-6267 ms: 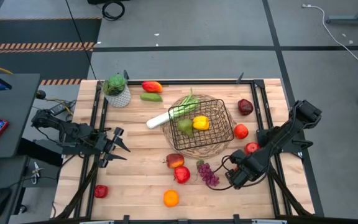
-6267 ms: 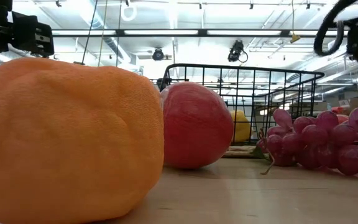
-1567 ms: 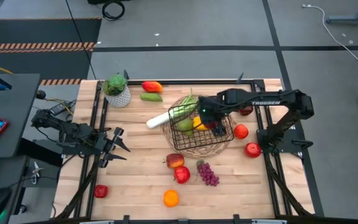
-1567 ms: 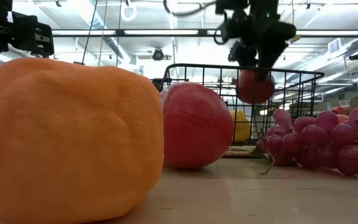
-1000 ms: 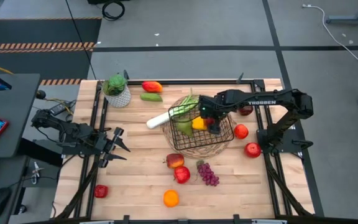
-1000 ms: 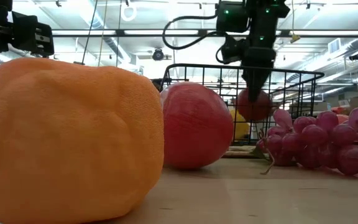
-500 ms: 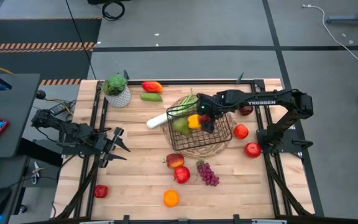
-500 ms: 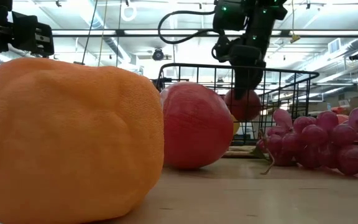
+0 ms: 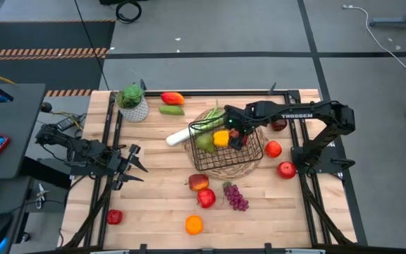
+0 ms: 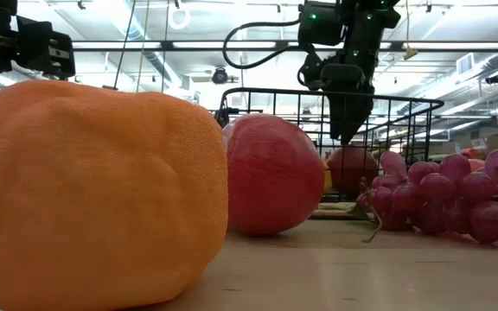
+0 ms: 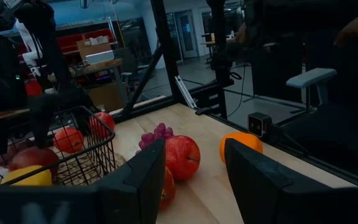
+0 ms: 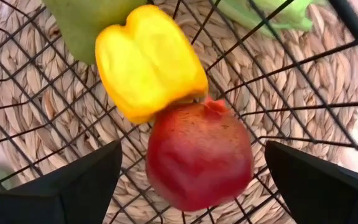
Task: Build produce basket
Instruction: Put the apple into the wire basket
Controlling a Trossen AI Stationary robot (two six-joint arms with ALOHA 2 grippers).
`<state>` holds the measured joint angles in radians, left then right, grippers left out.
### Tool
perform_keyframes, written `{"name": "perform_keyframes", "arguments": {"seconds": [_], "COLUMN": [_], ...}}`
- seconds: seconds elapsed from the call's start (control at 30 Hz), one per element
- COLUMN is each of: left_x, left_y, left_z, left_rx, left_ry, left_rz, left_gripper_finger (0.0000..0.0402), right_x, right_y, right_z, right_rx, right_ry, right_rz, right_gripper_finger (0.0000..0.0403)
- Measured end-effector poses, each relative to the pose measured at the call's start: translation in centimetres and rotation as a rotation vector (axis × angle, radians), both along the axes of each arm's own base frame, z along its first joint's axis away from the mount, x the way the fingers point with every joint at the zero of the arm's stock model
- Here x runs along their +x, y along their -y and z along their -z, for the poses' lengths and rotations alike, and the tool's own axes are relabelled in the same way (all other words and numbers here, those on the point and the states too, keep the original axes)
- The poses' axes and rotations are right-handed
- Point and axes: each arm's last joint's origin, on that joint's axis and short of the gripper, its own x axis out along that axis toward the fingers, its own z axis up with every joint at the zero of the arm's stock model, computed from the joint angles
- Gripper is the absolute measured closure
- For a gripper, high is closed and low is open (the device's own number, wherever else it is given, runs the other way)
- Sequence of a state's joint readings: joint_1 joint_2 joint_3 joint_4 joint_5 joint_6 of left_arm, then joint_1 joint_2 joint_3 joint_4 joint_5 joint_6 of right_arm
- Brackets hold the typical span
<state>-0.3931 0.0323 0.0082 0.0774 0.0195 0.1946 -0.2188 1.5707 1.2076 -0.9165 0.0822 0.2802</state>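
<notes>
The black wire basket [image 9: 254, 151] stands on a round wicker mat [image 9: 220, 169] at mid-table. In it lie a yellow pepper [image 12: 148, 59], a green piece [image 12: 92, 15] and a dark red fruit [image 12: 197, 155]. The red fruit rests on the basket floor against the pepper. A leek [image 9: 182, 135] lies outside the basket, behind its back-left corner. My right gripper [image 10: 346, 131] hangs open, pointing down, just above the red fruit [image 10: 351, 168] and apart from it. My left gripper [image 9: 131, 166] waits open at the table's left edge.
Loose produce lies near the front: two red apples [image 9: 198, 183] [image 9: 206, 198], purple grapes [image 9: 236, 197], an orange [image 9: 194, 224] and a red apple [image 9: 114, 216]. More red pieces [image 9: 273, 149] [image 9: 285, 168] lie right of the basket. A potted plant [image 9: 132, 102], a red-yellow piece [image 9: 173, 98] and a green one [image 9: 171, 110] sit far left.
My right gripper has opened over the basket and let go of the dark red fruit. The fruit, held a little above the basket floor a second ago, has dropped and now lies on the floor beside the yellow pepper.
</notes>
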Motion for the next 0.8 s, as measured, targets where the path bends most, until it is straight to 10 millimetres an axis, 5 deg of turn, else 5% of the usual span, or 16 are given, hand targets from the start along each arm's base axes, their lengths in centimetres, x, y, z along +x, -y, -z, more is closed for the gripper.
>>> {"name": "perform_keyframes", "arguments": {"seconds": [0.3,0.8], "left_x": [0.0,0.0], "left_y": [0.0,0.0], "left_z": [0.0,0.0], "left_rx": [0.000,0.000], "left_ry": [0.000,0.000], "left_rz": [0.000,0.000], "left_gripper_finger": [0.0230,0.0230], "right_x": [-0.3,-0.1], "right_y": [0.0,-0.2], "right_z": [-0.5,-9.4], "right_rx": [0.004,-0.024], "right_ry": [-0.036,0.046], "right_rz": [-0.010,-0.042], "right_gripper_finger": [0.0003,0.0003]}}
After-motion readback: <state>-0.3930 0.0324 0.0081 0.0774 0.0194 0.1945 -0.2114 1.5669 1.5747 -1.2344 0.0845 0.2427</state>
